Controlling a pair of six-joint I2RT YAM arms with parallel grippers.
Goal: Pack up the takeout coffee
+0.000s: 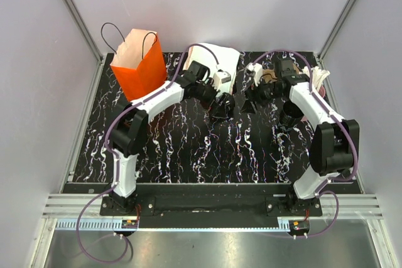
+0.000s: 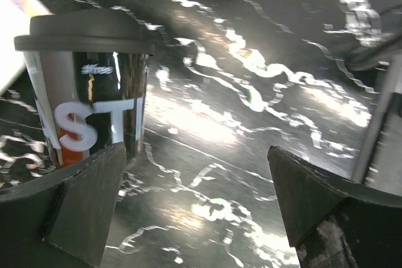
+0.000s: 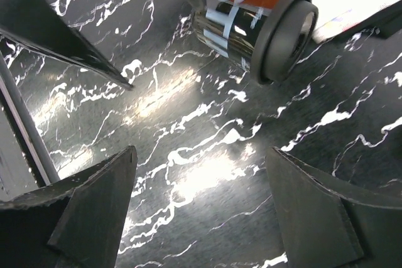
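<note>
The takeout coffee (image 2: 88, 92) is a black cup with a dark lid, white letters and an orange patch. It lies on its side on the marbled table. It also shows in the right wrist view (image 3: 251, 20) and the top view (image 1: 221, 107). My left gripper (image 2: 196, 155) is open and empty. The cup lies just past its left fingertip (image 2: 94, 192), left of the gap and not between the jaws. My right gripper (image 3: 201, 155) is open and empty over bare table, facing the cup from the right (image 1: 250, 100). The left arm's fingers (image 3: 56, 29) show at the top left there.
An orange paper bag (image 1: 139, 64) stands open at the back left. A white paper bag (image 1: 221, 58) lies behind the cup. A brown cardboard piece (image 1: 276, 73) and a pink cup of white sticks (image 1: 320, 81) are at the back right.
</note>
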